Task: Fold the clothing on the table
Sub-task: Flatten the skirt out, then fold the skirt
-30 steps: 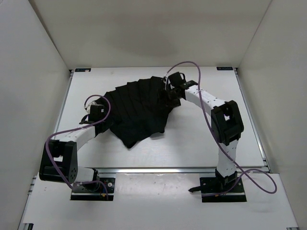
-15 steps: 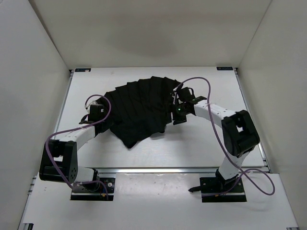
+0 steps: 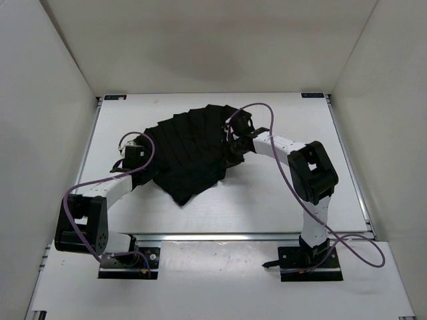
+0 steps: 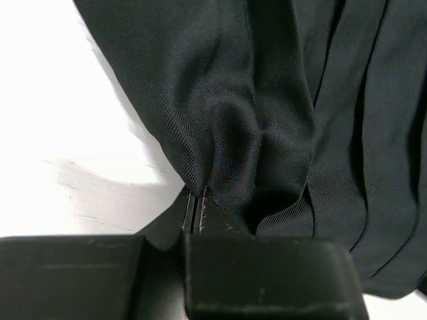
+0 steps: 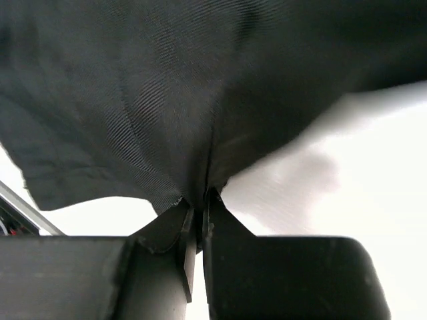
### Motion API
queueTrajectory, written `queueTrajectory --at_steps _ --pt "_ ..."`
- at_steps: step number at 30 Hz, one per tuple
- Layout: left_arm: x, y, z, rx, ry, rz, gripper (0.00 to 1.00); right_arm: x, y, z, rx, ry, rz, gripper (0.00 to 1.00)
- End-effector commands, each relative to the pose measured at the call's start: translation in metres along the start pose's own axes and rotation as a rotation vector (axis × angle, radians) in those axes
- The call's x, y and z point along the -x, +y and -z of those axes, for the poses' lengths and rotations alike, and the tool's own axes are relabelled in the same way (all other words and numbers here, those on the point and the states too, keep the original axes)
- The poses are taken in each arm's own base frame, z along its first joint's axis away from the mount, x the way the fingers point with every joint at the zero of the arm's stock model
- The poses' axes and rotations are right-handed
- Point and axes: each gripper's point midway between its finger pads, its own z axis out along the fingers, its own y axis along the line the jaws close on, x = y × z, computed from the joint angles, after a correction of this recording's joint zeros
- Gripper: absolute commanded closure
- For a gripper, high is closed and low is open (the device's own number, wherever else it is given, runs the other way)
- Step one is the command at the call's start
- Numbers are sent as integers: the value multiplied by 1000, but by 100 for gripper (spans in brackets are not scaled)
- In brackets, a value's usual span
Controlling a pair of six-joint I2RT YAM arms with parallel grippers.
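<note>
Right arm has swung back in toward the clothing's right edge, and its jaws, apart a moment ago, are now closed. Left arm has not shifted. The right hem sits a little further in than before.

Top view. Clothing (image 3: 190, 150) lies fanned out, pleats running lengthwise, with white counter (image 3: 287, 200) showing all round it. Left pincer (image 3: 145, 157) is at the clothing's left edge. Right pincer (image 3: 231, 150) is at its right edge, about level with the left one. Both arms reach in from the near side of the clothing.

Left wrist view. Left pincer (image 4: 197, 208) is nipped tight on a bunched fold of the clothing (image 4: 267, 100). The fabric puckers up out of the jaws. Bare counter (image 4: 67, 133) shows to the left of the cloth.

Right wrist view. Right pincer (image 5: 198, 208) is also clamped, with a thin edge of clothing (image 5: 167, 87) caught between the fingers. The cloth pulls down into a point there. Counter (image 5: 347, 153) shows beyond the hem, blurred.

Step in hand, as I read it: the right grip is just made, the left was already shut, and the fold itself is not begun. The next move likely calls for letting go of both edges again. The right grip holds very little cloth and could slip.
</note>
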Motion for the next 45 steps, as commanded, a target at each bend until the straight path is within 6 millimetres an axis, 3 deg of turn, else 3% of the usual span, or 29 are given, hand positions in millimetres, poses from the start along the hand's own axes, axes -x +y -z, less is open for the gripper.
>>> queueTrajectory --at_steps 1,5,7,9,11,13,19,24,29,34,38,45 --pt "10 -6 7 -23 -18 -13 100 62 0 38 -29 -145 61 100" --pt "12 -8 8 -29 -24 -11 100 112 1 94 -66 -236 113 100" --pt "14 -5 8 -14 -31 -7 100 111 0 109 -104 -213 123 97" --pt "14 -2 7 -7 -29 -4 100 111 -3 118 -165 -210 147 85" --pt "13 0 8 -2 -28 -6 100 94 -13 111 -229 -159 141 62" --pt "14 4 7 9 -30 -2 100 72 -22 98 -240 -111 115 46" --pt "10 2 10 8 -17 -25 100 35 -37 75 -200 -88 39 23" --pt "16 1 13 -1 -24 -26 96 19 -62 60 -211 -85 -9 26" --pt "15 -13 24 -60 1 -47 73 22 -83 56 -223 -100 -21 33" --pt "0 -30 45 -131 16 -74 42 44 -84 62 -212 -153 23 34" --pt "-11 -34 64 -183 35 -65 31 49 -85 58 -148 -162 19 37" --pt "-47 -31 69 -238 100 8 25 36 -81 42 -108 -116 14 43"
